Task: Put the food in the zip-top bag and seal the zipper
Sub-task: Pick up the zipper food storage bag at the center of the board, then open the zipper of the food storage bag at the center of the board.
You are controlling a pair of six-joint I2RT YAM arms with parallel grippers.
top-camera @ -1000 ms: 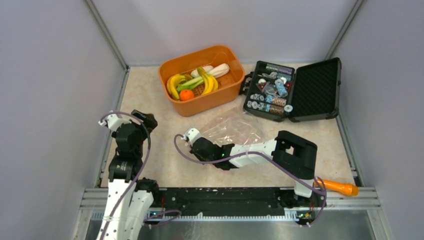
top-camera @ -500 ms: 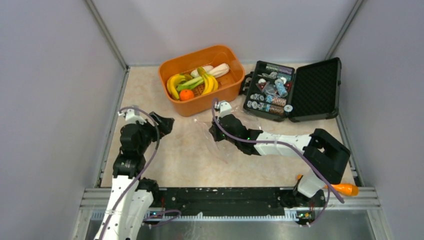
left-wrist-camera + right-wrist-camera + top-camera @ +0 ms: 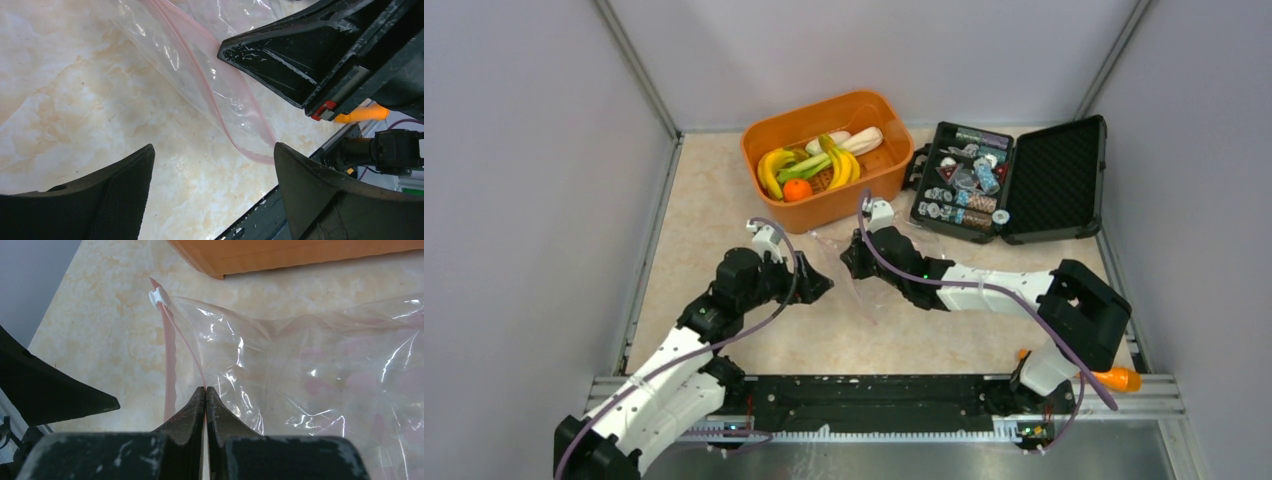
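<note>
Starting with the right wrist view: right gripper (image 3: 205, 391) has its jaws pressed together, pinching a thin pink line at the mouth edge of the zip-top bag (image 3: 310, 360). Bag is clear, crinkled and has its mouth edge held up off the marbled table (image 3: 95, 330), spreading away to the right. The zipper (image 3: 169, 365) runs from the fingertips up to a small white slider (image 3: 160, 296) at its far end. Wall of the orange basket (image 3: 300, 255) crosses the top, just beyond the bag

Left wrist view: left gripper (image 3: 214, 150) stands wide, nothing between its fingers, poised above the table. The bag's near corner and the curve of its pink strip lie below and just ahead of the gap. The right gripper's black fingers fill the upper right, over the bag. An orange-handled tool (image 3: 362, 114) shows at the table edge

Top view: both grippers meet near mid-table, tips facing each other, close but apart. Bag is faint here, mostly under the right arm. The food sits in the basket, none in the bag: bananas (image 3: 773, 170), orange (image 3: 797, 189), green stalks (image 3: 809, 165), whitish piece (image 3: 860, 140). An open black case (image 3: 1054, 180) of trinkets lies right of the basket
</note>
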